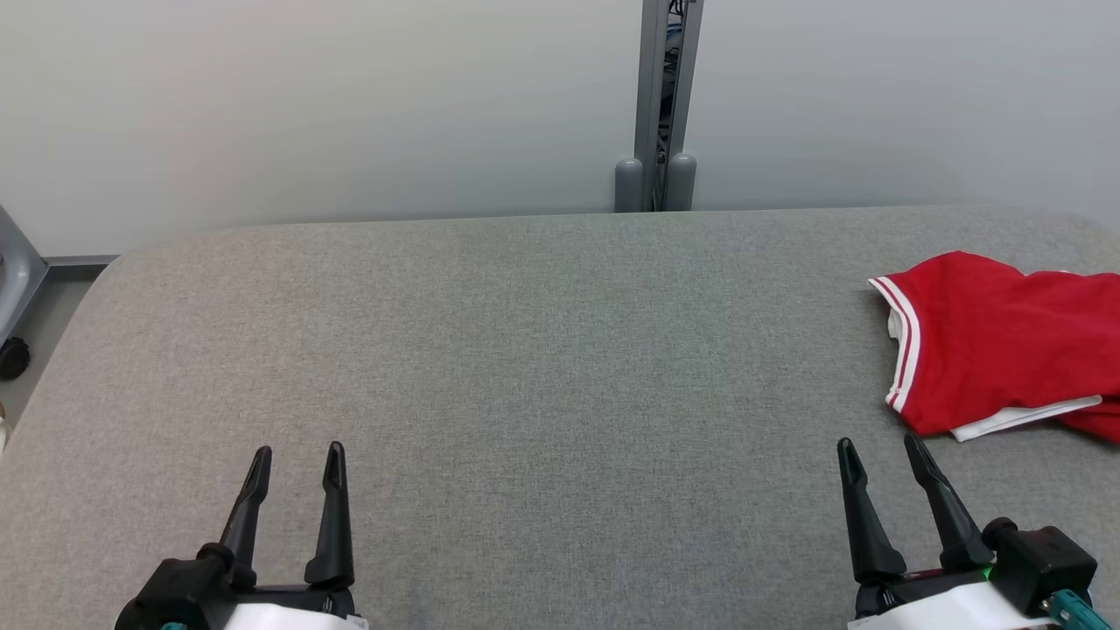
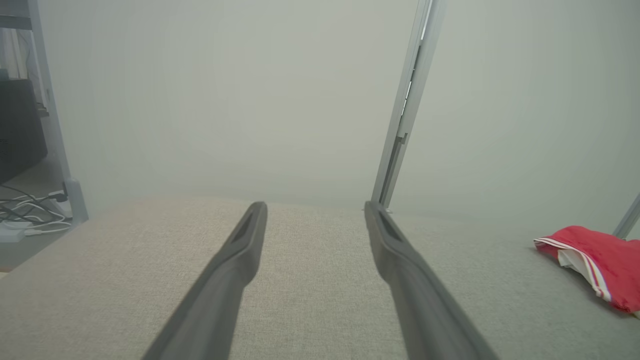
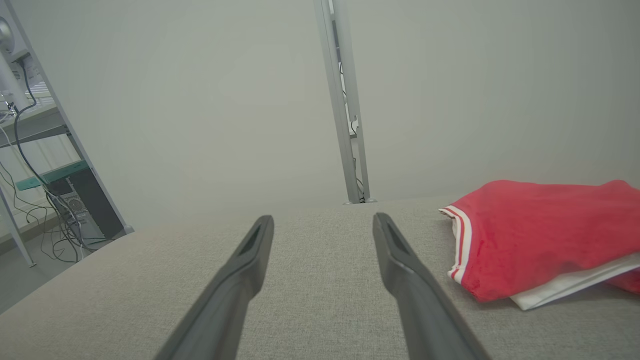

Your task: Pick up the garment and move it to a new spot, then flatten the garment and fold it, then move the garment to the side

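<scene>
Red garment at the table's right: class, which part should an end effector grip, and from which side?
Probably grip the red garment at its white-striped edge, coming from its left with the open right end effector. That edge faces the open table and lies nearest that arm.

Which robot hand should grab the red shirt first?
The right one, probably. The right gripper sits open just short of the red garment, which lies at the right end of the grey table. The left gripper, also open, is far across the table from it.
</scene>
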{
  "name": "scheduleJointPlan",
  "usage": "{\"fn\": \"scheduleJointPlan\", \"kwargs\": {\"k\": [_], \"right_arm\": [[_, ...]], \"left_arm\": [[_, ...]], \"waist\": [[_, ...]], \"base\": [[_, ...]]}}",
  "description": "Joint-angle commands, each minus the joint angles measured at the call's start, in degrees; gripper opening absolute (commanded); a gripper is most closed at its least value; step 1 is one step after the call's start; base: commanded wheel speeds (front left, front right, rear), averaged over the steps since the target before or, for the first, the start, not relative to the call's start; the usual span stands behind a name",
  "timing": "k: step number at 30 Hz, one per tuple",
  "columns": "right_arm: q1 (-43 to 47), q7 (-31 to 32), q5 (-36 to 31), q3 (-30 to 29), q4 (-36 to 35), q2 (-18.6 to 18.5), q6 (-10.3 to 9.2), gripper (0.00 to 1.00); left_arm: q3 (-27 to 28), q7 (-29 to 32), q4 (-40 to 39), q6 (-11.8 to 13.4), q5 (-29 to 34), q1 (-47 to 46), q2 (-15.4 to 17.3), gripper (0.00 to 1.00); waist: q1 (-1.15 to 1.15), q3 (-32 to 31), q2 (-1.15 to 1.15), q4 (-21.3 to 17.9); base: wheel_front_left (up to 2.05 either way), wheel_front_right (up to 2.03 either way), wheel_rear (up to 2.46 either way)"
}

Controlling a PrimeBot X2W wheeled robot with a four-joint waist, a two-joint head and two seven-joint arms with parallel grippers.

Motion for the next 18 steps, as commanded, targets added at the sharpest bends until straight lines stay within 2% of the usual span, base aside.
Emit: {"fn": "scheduleJointPlan", "kwargs": {"k": [1, 18], "right_arm": [[0.39, -0.21, -0.35, -0.32, 0.13, 0.03, 0.02, 1.00], [0.47, -0.21, -0.16, -0.15, 0.59, 0.08, 0.02, 1.00]], "left_arm": [[0.30, -0.26, -0.31, -0.08, -0.27, 0.41, 0.24, 1.00], [1.50, -0.26, 1.81, -1.90, -1.43, 0.81, 0.24, 1.00]], "waist": [[0.00, -0.11, 0.00, 0.02], [0.00, 0.16, 0.00, 0.68]], "base": [[0.00, 0.00, 0.00], [0.00, 0.00, 0.00]]}}
